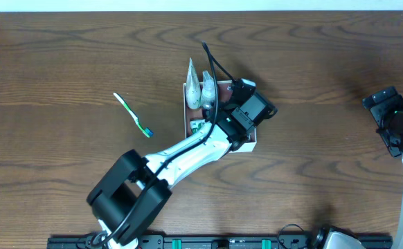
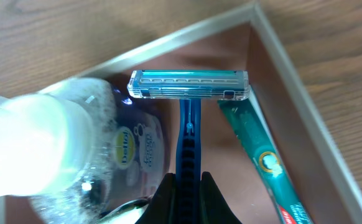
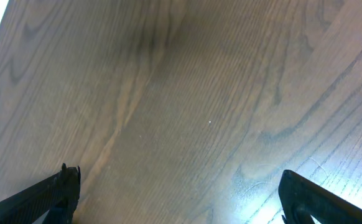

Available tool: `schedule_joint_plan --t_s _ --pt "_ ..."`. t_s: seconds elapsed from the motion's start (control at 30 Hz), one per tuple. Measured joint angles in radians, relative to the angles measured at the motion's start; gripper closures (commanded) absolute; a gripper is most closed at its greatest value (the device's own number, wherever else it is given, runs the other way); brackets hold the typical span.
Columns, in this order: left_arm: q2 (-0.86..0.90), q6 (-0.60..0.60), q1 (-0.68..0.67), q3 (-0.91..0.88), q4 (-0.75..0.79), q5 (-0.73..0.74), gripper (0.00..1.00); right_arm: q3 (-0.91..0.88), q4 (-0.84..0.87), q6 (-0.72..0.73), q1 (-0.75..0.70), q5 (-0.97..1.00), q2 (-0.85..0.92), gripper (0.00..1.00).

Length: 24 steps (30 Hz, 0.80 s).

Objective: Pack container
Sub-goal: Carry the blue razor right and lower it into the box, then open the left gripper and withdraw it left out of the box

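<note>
The container [image 1: 185, 114], a shallow white box with a pinkish-brown bottom [image 2: 221, 140], sits mid-table, mostly under my left arm. My left gripper [image 2: 188, 182] [image 1: 242, 114] is above it, shut on the handle of a blue razor [image 2: 189, 118] whose head points at a corner. In the box a clear bottle with a white cap [image 2: 69, 149] lies left of the razor and a green toothpaste tube [image 2: 262, 162] lies right of it, along the wall [image 2: 296, 84]. Far right, my right gripper [image 3: 178, 186] [image 1: 394, 121] hangs open over bare wood.
A green toothbrush [image 1: 133, 115] lies on the table left of the container. Two white bottles [image 1: 200, 86] stick out over the container's far edge. Black cables loop above the left wrist. A black rail runs along the table's near edge.
</note>
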Motion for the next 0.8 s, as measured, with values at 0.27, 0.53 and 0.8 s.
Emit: schedule_joint_plan --t_s 0.27,0.53,0.8 --pt "0.089 -0.018 0.0 -0.006 0.006 -0.003 0.94 0.0 0.0 0.0 0.0 0.0 0.0 0.01" --pt "0.118 -0.036 0.0 -0.006 0.021 -0.01 0.83 0.0 0.0 0.0 0.0 0.0 0.0 0.01" --pt "0.12 -0.041 0.0 -0.006 0.023 -0.01 0.67 0.0 0.0 0.0 0.0 0.0 0.0 0.01"
